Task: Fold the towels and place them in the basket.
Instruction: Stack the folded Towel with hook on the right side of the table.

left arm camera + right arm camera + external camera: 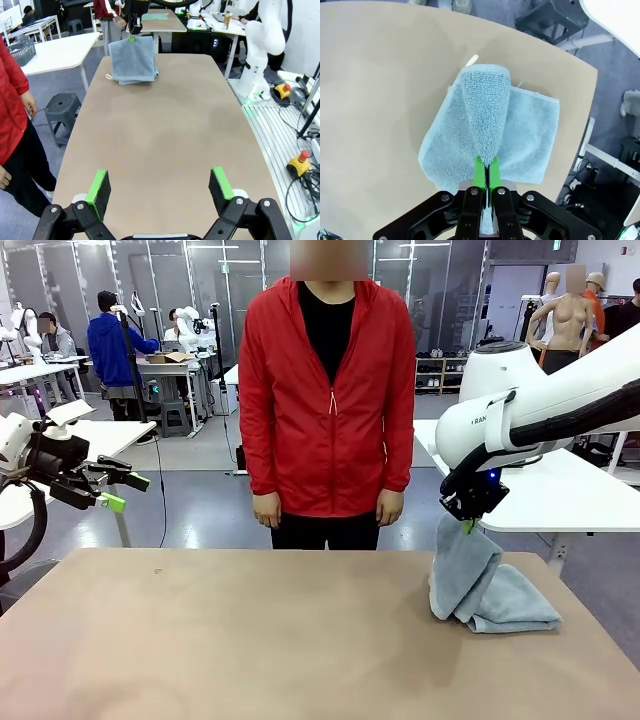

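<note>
Right gripper (486, 172) is pinching the towel (490, 135) up off the table (250, 640); its wrist view is revealing a tag (471, 60), probably. Left gripper (160, 190) is hanging spread wide.

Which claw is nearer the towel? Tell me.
Right. The right claw is shut on the towel, lifting part of it off the table. The left claw is open, up off the table's opposite end, far from it.

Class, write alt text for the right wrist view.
The right gripper, shut on a pale blue-grey towel, lifts one edge into a peak while the rest lies on the tan table. A small white tag shows at the far edge.
</note>
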Controlling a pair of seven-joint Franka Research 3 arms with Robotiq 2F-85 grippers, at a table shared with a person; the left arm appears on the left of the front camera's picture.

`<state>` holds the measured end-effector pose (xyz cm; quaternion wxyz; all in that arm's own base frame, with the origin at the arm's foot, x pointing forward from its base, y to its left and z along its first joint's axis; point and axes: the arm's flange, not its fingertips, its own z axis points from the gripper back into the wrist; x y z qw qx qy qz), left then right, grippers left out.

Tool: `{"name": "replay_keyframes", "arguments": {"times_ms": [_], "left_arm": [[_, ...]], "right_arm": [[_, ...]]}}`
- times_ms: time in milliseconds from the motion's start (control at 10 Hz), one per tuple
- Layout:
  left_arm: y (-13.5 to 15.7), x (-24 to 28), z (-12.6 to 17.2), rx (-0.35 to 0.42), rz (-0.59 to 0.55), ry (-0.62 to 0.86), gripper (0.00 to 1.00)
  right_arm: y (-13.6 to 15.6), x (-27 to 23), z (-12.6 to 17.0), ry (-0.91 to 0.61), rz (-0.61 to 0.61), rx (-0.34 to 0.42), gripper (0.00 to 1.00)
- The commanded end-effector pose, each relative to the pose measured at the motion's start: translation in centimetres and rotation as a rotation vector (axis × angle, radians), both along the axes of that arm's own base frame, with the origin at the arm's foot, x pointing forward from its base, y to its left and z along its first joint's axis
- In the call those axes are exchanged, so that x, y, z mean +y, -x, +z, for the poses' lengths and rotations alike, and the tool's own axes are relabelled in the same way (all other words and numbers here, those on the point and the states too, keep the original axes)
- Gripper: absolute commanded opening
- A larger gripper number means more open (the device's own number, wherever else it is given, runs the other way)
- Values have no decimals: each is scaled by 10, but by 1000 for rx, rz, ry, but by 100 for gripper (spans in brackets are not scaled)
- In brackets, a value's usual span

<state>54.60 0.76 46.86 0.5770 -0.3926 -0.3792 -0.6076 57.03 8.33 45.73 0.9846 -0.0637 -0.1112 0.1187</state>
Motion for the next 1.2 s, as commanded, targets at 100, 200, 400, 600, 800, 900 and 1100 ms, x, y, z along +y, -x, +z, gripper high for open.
{"name": "replay_keyframes", "arguments": {"times_ms": [100,200,400,600,800,900,1100], "left_arm": [[2,0,2,-1,2,4,100],[2,0,2,-1,2,4,100],[2,0,2,-1,2,4,100],[2,0,2,-1,2,4,100],[2,0,2,-1,2,4,100],[2,0,2,-1,2,4,100],[2,0,2,-1,2,4,100]], "right_arm": [[-17,-46,-12,-22,44,-3,4],[-20,-61,-17,-42,58,6,4],[-25,-87,-30,-87,117,20,4],[-27,-111,-50,-134,108,44,4],[-30,-134,-76,-178,65,70,4],[-30,-146,-88,-206,60,77,4],[-30,-167,-100,-241,79,70,4]]}}
